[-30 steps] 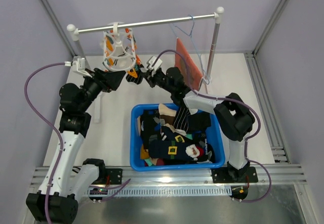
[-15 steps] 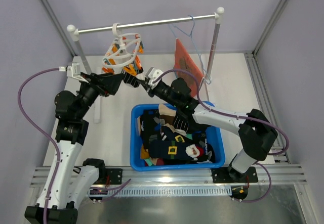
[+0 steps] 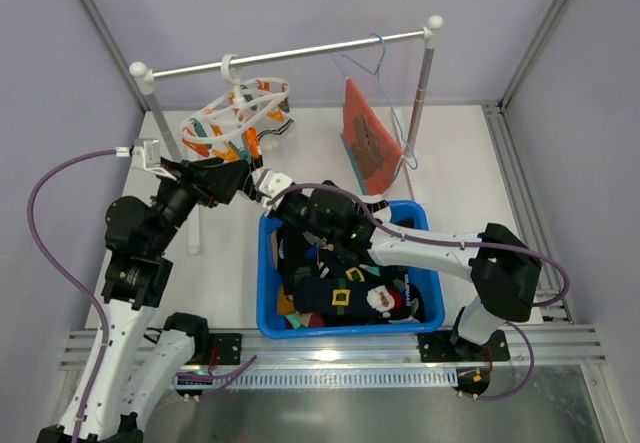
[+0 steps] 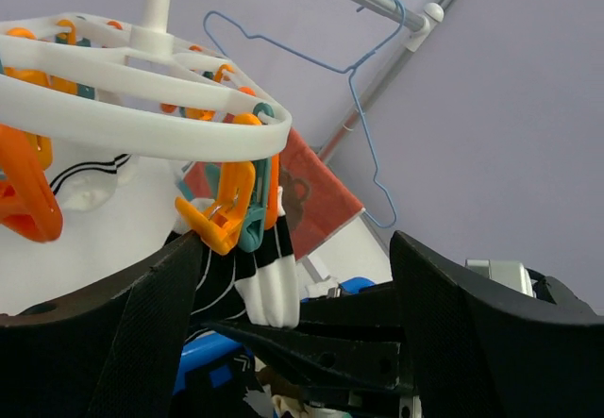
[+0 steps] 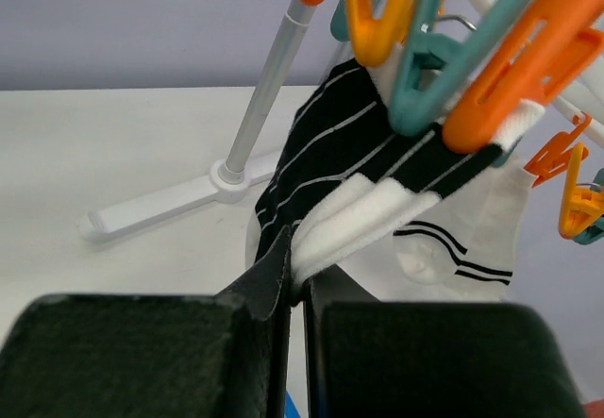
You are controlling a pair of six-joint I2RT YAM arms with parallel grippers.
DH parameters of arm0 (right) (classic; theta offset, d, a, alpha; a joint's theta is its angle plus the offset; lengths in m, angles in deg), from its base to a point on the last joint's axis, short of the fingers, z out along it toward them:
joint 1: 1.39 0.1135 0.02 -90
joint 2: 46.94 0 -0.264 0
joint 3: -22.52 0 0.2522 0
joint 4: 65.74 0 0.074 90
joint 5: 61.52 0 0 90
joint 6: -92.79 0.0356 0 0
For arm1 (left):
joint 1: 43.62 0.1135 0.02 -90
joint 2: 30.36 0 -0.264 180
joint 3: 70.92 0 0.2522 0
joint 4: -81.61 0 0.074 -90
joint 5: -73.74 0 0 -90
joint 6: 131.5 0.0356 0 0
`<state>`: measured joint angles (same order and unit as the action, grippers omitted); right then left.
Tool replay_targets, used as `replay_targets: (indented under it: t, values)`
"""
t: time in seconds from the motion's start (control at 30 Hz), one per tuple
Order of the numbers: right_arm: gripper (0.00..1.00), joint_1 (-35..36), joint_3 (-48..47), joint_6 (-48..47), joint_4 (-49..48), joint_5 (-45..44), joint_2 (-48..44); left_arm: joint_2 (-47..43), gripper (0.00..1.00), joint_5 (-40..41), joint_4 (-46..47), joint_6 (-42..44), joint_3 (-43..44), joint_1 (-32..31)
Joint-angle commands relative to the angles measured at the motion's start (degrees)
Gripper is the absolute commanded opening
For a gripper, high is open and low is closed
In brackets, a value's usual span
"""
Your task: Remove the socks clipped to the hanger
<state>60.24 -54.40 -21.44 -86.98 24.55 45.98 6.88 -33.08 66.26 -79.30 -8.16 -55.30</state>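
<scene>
Blue plastic tub point(image 3: 266, 263), tabletop near edge, centre: heaped with loose socks. Right fingers point(image 5: 269, 281): clenched on a black sock with white stripes and cuff point(image 5: 344, 177), pulled taut, top held by orange and teal pegs point(image 5: 514, 64). Left fingers point(image 4: 160, 305): spread, empty, just beside. White plastic oval-ring hanger point(image 3: 235, 113), far rail: tilted; white sock point(image 5: 453, 239) also clipped. Judged part done. Change: hanger ring pulled toward the front, right arm drawn back.
</scene>
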Motion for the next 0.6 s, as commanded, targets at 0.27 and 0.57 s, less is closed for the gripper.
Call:
replay_targets:
  t: [0.27,0.57]
  values:
    - [0.04,4.73,-7.24,-3.9,4.07,-3.55,6.13,-4.97,0.75,9.6,-9.31,3.79,4.88,-5.01]
    - [0.04,5.17,-5.75,-3.9,2.13,-3.72,5.78,1.08,0.75,11.45,-8.44,4.58,5.5,-5.98]
